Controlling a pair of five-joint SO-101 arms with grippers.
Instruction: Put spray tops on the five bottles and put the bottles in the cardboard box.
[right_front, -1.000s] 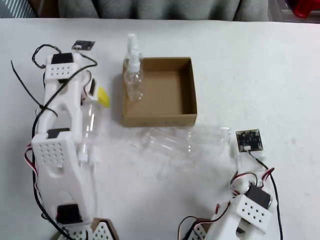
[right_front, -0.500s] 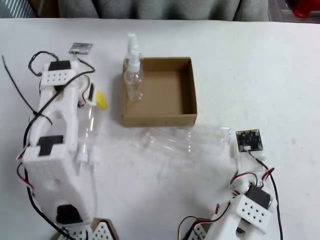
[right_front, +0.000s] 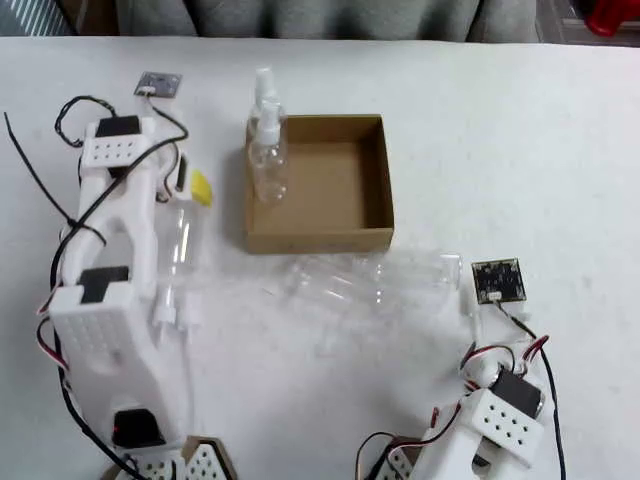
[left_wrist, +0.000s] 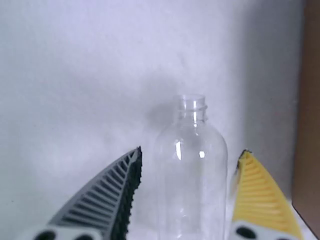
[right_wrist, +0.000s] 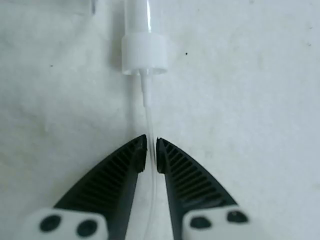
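An uncapped clear bottle (left_wrist: 190, 170) lies on the table between the grey and yellow fingers of my left gripper (left_wrist: 192, 151), which stands open around it, neck pointing away. From above, this bottle (right_front: 180, 240) lies beside the left arm, left of the cardboard box (right_front: 375, 170). Two bottles with spray tops (right_front: 266, 140) stand in the box's back left corner. Several clear bottles (right_front: 370, 275) lie in front of the box. My right gripper (right_wrist: 151, 142) is shut on the thin tube of a white spray top (right_wrist: 145, 52) lying on the table.
Loose white spray tops (right_front: 175, 315) lie beside the left arm (right_front: 110, 300). The right arm (right_front: 495, 420) sits at the front right, its wrist camera board (right_front: 497, 280) by the lying bottles. The brown box wall (left_wrist: 312, 100) is close beside the yellow finger.
The left arm's wrist has shifted a little toward the back of the table, the yellow finger moving with it. The right arm has not moved.
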